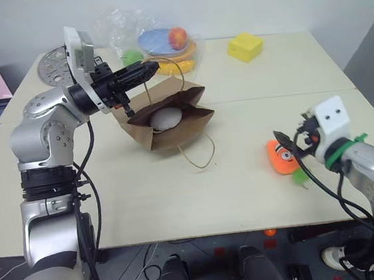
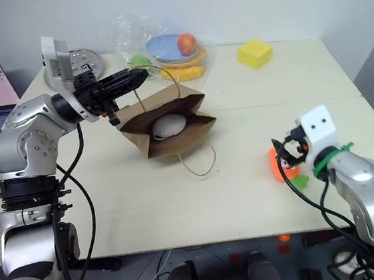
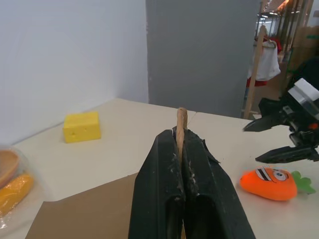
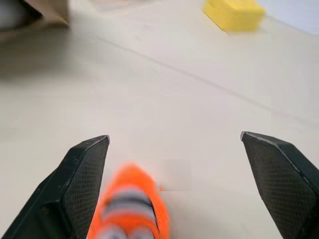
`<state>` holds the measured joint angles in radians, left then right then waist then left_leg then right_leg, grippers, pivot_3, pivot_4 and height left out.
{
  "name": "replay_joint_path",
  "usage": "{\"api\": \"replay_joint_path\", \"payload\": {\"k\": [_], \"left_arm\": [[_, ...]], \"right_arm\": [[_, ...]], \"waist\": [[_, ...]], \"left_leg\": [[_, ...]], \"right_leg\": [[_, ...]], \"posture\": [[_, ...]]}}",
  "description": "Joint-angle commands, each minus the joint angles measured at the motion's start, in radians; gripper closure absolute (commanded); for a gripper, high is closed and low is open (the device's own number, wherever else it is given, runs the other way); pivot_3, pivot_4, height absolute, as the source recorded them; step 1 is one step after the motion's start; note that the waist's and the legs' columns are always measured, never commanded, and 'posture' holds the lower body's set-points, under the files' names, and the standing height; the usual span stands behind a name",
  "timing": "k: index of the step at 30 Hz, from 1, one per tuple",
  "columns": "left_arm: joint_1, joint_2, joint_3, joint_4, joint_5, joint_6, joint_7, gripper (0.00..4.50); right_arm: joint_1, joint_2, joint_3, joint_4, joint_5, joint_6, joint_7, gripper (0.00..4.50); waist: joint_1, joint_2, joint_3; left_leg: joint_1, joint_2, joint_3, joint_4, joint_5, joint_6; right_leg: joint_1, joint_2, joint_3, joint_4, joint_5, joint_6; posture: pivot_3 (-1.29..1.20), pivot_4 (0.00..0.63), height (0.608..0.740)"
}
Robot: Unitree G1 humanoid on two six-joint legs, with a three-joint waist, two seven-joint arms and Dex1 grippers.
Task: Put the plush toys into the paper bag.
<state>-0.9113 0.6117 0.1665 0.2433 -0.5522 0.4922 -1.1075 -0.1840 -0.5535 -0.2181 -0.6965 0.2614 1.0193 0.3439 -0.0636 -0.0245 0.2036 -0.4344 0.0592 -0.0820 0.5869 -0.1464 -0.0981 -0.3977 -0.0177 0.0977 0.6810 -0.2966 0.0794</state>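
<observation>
Left gripper [image 1: 149,68] clamped on paper bag [image 1: 165,122] handle mid-tabletop, white egg toy [image 1: 166,119] inside. Right gripper [image 4: 184,164] wide, holding nothing, over carrot toy [image 1: 282,156] near right edge

Brown kraft paper bag [image 1: 172,125] with tan twisted handles, a white plush egg [image 1: 166,119] inside. At four o'clock from it, an orange carrot toy [image 1: 282,157] with black-and-white eyes and green leaves. Yellow foam cube [image 1: 245,46] at one o'clock on the pale cream tabletop [image 1: 246,194]. Clear crinkled plastic bag [image 1: 121,26] at twelve, wrapping blue and orange plates, a red-orange fruit, a green one. Black fingers on the left tool [image 1: 146,69] and right tool [image 4: 182,164]; silver arms, white wrist housings.
</observation>
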Motion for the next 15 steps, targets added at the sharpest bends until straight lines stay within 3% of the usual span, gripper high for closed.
{"api": "replay_joint_path", "payload": {"k": [1, 5, 13, 15], "left_arm": [[-0.018, -0.002, 0.011, -0.004, -0.013, -0.022, -0.012, 4.5], [-0.038, -0.014, 0.001, 0.021, -0.007, -0.028, -0.021, 4.5], [-0.047, -0.011, -0.005, 0.032, 0.003, -0.034, -0.03, 4.5], [-0.046, -0.011, -0.001, 0.028, -0.004, -0.024, -0.026, 4.5]], "right_arm": [[0.122, 0.073, -0.01, -0.093, -0.003, 0.021, -0.061, 0.07], [0.18, 0.167, 0.001, -0.076, 0.016, 0.006, -0.087, 0.07], [0.245, 0.146, 0.022, -0.07, 0.001, -0.038, -0.074, 0.07], [0.25, 0.136, 0.027, -0.064, -0.009, -0.061, -0.073, 0.45]], "waist": [[-0.002, 0.0, 0.0], [-0.002, 0.0, 0.0], [0.007, 0.0, 0.0], [0.007, 0.0, 0.0]], "left_leg": [[0.001, 0.0, 0.0, 0.0, 0.0, 0.0], [0.001, 0.001, 0.001, 0.003, 0.0, 0.0], [0.001, 0.001, 0.001, 0.004, 0.0, 0.0], [0.001, 0.001, 0.001, 0.004, 0.0, 0.0]], "right_leg": [[0.001, 0.0, 0.0, 0.0, 0.0, 0.0], [0.001, 0.001, 0.002, 0.0, 0.0, 0.0], [0.002, 0.001, 0.001, -0.001, 0.0, -0.001], [0.002, 0.001, 0.001, -0.001, 0.0, -0.001]], "posture": [[0.0, 0.15, 0.74], [0.0, 0.15, 0.74], [0.0, 0.15, 0.74], [0.0, 0.15, 0.74]]}}
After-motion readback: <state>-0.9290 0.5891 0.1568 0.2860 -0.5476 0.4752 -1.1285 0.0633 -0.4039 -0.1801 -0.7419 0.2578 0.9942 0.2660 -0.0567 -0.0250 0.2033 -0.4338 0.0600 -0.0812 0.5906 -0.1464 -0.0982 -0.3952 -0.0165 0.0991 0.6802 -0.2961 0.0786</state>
